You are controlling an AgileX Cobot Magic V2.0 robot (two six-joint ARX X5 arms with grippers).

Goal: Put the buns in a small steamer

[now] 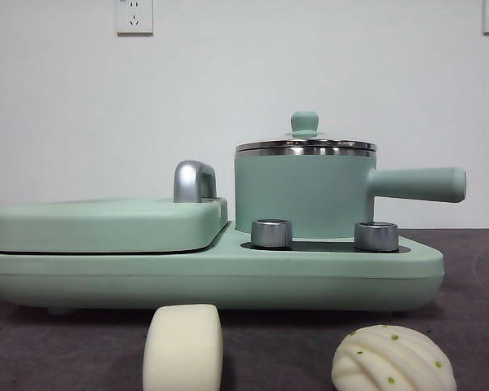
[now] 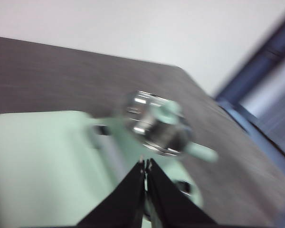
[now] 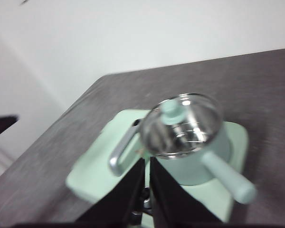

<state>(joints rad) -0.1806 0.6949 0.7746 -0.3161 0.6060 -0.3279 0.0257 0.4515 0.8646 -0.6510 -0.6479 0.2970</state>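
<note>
Nearest of all are the two buns on the dark table (image 1: 473, 269), in front of the small steamer (image 1: 304, 192): the smooth bun (image 1: 183, 348) stands on edge, in front of the steamer and toward the griddle side, and the ridged bun (image 1: 393, 360) with green dots sits dome-up in front of the steamer's handle side. They lie well apart, which I judge leaves room to pick each one singly.

The steamer stands upright on the mint-green cooker base (image 1: 212, 273), behind two steel knobs (image 1: 271, 233), with the closed flat griddle (image 1: 106, 224) and its chrome handle (image 1: 194, 181) beside it. Its glass lid (image 1: 305, 145) is still on, green knob (image 1: 305, 122) uppermost, so nothing can go in until that comes off. The steamer's long handle (image 1: 417, 184) sticks out level, away from the griddle, its long axis running along the base.

Neither arm shows from the front. The left gripper (image 2: 146, 164) is held high and well back on the near side of the cooker, jaws pressed together and empty; the picture is blurred. The right gripper (image 3: 147, 161) is held high and well back on the near side too, jaws all but closed, gripping nothing.
</note>
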